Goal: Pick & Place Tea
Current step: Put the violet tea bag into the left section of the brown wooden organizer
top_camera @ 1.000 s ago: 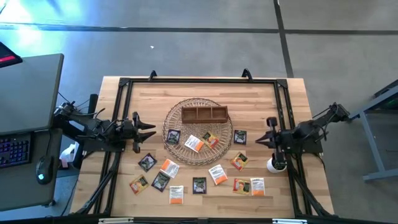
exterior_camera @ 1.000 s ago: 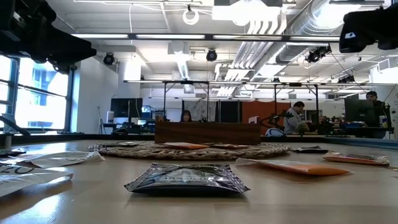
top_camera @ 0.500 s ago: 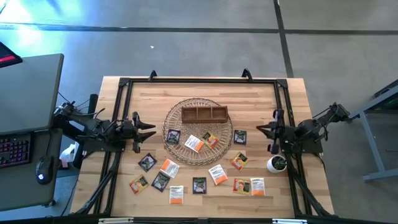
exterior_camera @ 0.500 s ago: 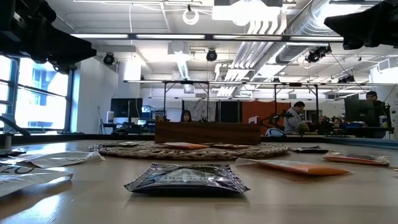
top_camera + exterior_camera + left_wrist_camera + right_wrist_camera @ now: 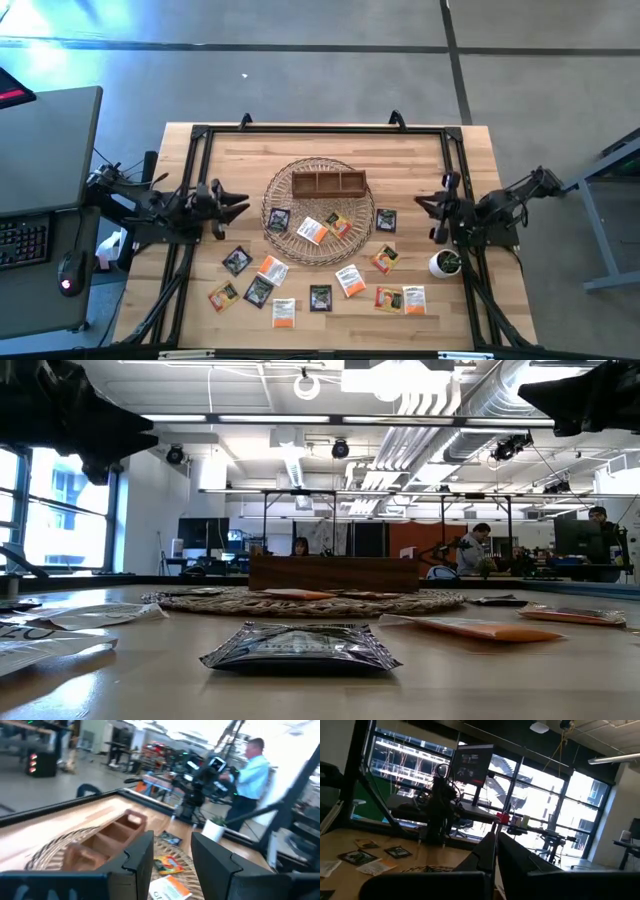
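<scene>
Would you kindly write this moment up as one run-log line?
left end effector: open, empty, left of wicker basket | right end effector: shut, empty, right of basket | tea sachets: on table and basket | wooden tray: on basket

Glossy foil-like sachet (image 5: 300,647) on smooth wooden table (image 5: 330,140); woven wicker basket (image 5: 283,180).

Both arms are dark, nearly black, built of jointed segments with thin black cables looping along their outer links. The left pincer (image 5: 233,204) ends in two broad, angular black fingers (image 5: 141,854) with flat inner faces. The right pincer (image 5: 428,209) has two slim dark fingers (image 5: 487,851) with matte surfaces and straight edges.
</scene>
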Controlling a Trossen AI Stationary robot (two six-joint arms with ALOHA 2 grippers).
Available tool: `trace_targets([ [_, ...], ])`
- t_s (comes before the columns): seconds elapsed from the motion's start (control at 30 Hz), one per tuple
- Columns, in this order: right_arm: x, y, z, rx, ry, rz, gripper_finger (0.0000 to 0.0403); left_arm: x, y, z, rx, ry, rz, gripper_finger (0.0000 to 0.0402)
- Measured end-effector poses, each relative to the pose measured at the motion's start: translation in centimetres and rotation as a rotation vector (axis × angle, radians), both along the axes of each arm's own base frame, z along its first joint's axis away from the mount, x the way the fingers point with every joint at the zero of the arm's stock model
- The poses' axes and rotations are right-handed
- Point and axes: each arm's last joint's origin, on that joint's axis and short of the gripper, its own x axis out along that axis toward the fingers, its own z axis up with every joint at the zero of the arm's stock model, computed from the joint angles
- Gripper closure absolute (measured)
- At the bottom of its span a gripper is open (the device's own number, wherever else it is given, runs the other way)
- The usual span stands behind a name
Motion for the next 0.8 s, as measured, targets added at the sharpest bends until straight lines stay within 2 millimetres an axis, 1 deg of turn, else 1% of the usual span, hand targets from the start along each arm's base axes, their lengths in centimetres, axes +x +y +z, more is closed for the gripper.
trace_targets([
  [0.1, 0.2, -0.2, -0.2, 0.044, 0.004, 0.005, 0.0368, 0.0, 0.1, -0.1, -0.020, 0.008, 0.024, 0.0271],
  [0.3, 0.9, -0.8, -0.7, 0.137, 0.041, -0.046, 0.0301, 0.0, 0.2, -0.4, -0.075, 0.019, 0.085, 0.0267],
  [0.43, 1.5, -1.2, -0.9, 0.165, 0.056, -0.064, 0.0270, 0.0, 0.2, -0.6, -0.117, 0.017, 0.065, 0.0260],
  [0.57, 2.2, -1.7, -0.4, 0.174, 0.018, -0.049, 0.0258, -0.1, 0.3, 0.1, -0.111, -0.039, 0.088, 0.0256],
  [0.63, 2.7, -1.9, 0.1, 0.169, 0.014, -0.029, 0.0257, -0.2, 0.3, 0.7, -0.083, -0.081, 0.092, 0.0253],
  [0.7, 3.2, -2.0, 0.7, 0.200, 0.011, -0.005, 0.0257, -0.3, 0.3, 1.2, -0.052, -0.115, 0.090, 0.0249],
  [0.8, 4.2, -2.2, 1.2, 0.244, 0.052, 0.022, 0.0258, -0.4, 0.4, 1.6, 0.001, -0.133, 0.099, 0.0239],
])
